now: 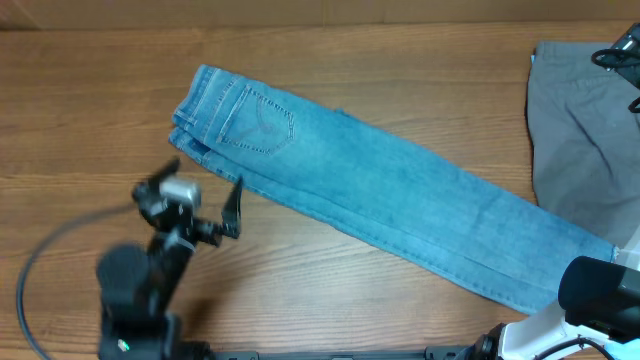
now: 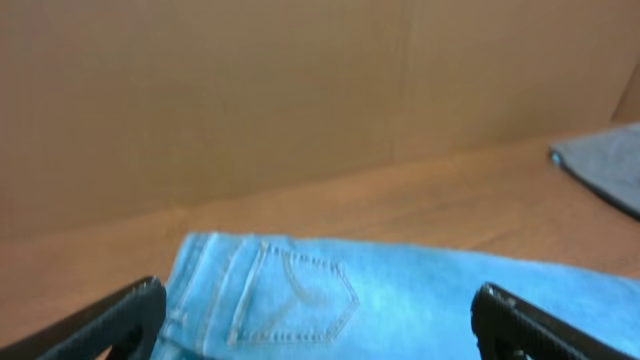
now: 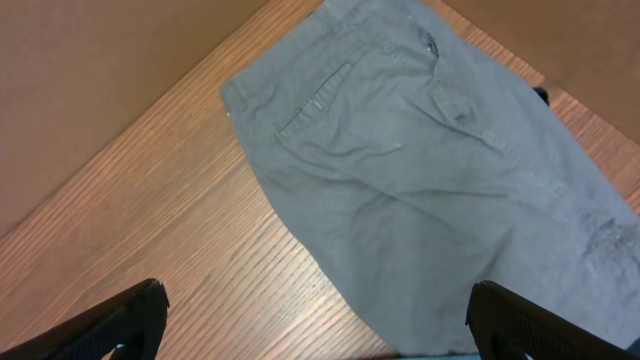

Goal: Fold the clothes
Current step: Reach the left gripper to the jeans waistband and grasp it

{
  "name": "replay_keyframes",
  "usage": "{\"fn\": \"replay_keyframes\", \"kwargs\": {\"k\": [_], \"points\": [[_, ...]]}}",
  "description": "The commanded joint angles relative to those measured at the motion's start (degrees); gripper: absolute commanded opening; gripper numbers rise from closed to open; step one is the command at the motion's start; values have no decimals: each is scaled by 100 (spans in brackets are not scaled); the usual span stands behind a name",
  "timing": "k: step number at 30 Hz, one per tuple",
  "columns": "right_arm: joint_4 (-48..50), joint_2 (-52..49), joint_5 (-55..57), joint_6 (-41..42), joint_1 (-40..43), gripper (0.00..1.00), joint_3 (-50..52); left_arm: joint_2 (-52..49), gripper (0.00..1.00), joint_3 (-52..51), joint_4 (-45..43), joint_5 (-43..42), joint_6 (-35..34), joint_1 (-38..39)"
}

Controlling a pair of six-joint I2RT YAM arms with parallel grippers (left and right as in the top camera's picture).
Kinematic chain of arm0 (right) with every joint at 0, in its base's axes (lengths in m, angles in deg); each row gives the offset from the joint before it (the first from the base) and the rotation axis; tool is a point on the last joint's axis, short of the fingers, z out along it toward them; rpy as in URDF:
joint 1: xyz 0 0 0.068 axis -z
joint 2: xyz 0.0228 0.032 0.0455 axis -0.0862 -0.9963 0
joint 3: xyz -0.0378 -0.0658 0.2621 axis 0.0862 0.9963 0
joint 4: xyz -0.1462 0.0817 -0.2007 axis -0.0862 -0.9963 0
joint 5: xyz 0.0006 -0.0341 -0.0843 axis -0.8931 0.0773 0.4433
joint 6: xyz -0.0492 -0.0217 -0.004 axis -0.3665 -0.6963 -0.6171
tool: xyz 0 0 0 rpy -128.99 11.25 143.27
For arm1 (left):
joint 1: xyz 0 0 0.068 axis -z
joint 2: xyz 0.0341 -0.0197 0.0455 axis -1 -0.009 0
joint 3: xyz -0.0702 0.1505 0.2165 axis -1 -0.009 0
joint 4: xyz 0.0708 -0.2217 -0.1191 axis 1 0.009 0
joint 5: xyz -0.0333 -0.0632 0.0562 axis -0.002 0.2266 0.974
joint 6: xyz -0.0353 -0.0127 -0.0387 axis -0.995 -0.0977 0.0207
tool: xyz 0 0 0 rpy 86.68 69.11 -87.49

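Fingers [image 2: 110, 322] stand wide apart on the left gripper [image 1: 205, 180] with nothing between them, and we see the right gripper [image 3: 320, 335] spread just as wide (both empty). The left arm stands at the near-left corner, its wrist angled toward the waistband end of the light-blue jeans [image 1: 380, 190], jaws just beside their near edge. The jeans lie diagonally across the wooden table [image 1: 80, 90], back pocket [image 1: 262, 122] facing up. The right gripper hangs above the grey trousers [image 3: 420, 170] at the far right. Overhead, we lose the trousers off frame, the jeans' hems slip under the right arm [image 1: 600, 290], and the left wrist view is blurred.
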Motion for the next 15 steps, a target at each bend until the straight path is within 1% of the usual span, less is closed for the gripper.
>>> {"fn": "replay_keyframes", "kwargs": {"k": [1,4,6,7,8,10,14,15], "points": [[17,59,59,-22,13,100,-17,-2111,100,2216,1648,-92,1067,-44],[17,59,59,-22,13,100,-17,-3746,100,4041,3362,-81,1545,-52],[17,59,59,-22,13,100,-17,-5246,100,5875,4750,-42,1624,-81],[17,59,59,-22,13,100,-17,-5486,100,6164,4918,-22,1624,-81],[17,59,59,-22,13,100,-17,-6063,100,6863,5257,140,1604,-81],[17,59,59,-20,13,100,-17,-6767,100,7656,5543,308,1569,-81],[17,59,59,-22,13,100,-17,-7464,100,8271,5534,743,1086,-249],[15,59,59,-22,13,100,-17,-7654,100,8330,5523,730,988,-457]]}}
